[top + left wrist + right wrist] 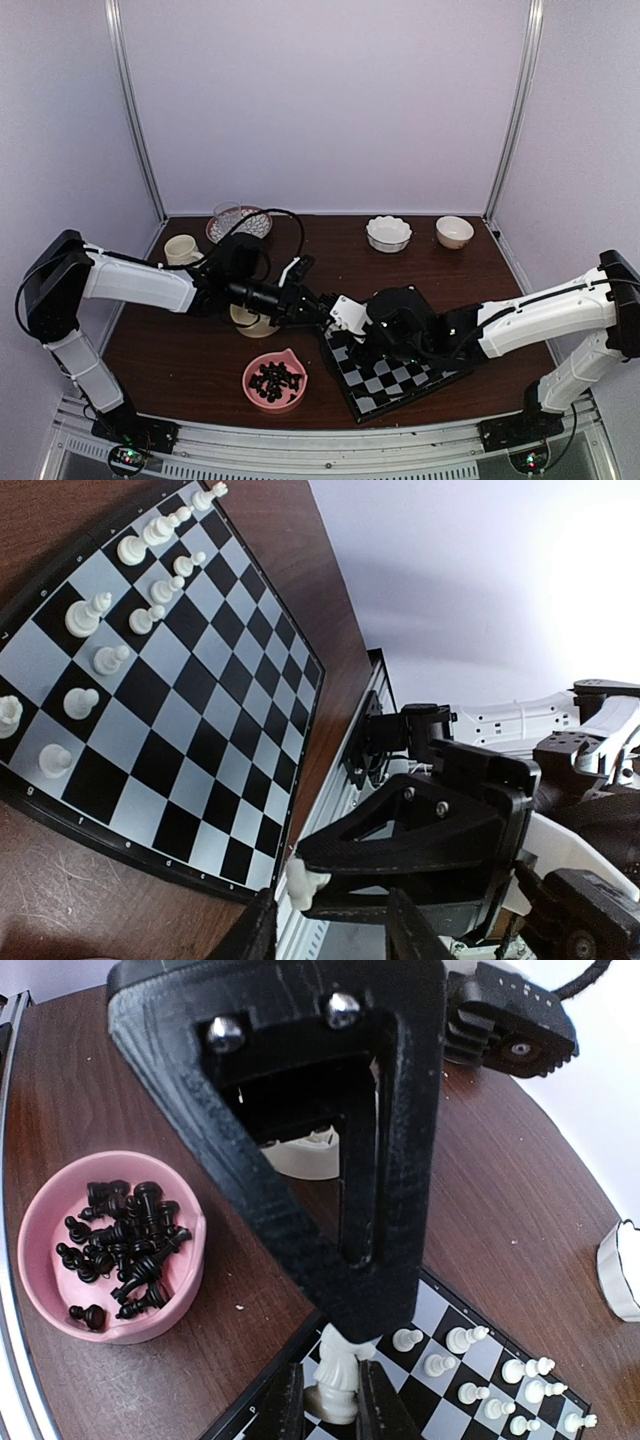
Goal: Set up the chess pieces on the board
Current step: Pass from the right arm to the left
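Tabletop [180, 352] of dark wood, pale walls [330, 100]; right claw [333, 1405] pinches a white piece [338, 1372], left claw [332, 935] spread.

1. It was a robot lab cell.
2. Plain pale walls [330, 100] on metal posts [135, 110] boxed in a brown table [175, 368].
3. Left arm [140, 283] and right arm [545, 315] stood on an aluminium rail [330, 447].
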`<control>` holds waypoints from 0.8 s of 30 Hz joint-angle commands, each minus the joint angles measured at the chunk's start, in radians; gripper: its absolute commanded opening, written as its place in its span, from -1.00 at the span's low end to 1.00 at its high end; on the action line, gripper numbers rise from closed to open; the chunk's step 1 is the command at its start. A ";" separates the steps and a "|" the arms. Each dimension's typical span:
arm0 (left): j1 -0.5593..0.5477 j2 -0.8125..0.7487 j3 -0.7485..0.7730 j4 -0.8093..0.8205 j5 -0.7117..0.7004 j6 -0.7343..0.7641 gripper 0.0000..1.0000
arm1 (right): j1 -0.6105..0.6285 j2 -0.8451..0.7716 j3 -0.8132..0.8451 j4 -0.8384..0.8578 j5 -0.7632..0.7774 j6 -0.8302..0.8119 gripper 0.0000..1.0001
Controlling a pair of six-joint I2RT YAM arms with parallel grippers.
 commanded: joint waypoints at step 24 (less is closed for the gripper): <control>0.009 0.093 0.004 0.106 0.069 -0.087 -0.67 | 0.011 -0.002 0.000 0.040 0.010 -0.013 -0.70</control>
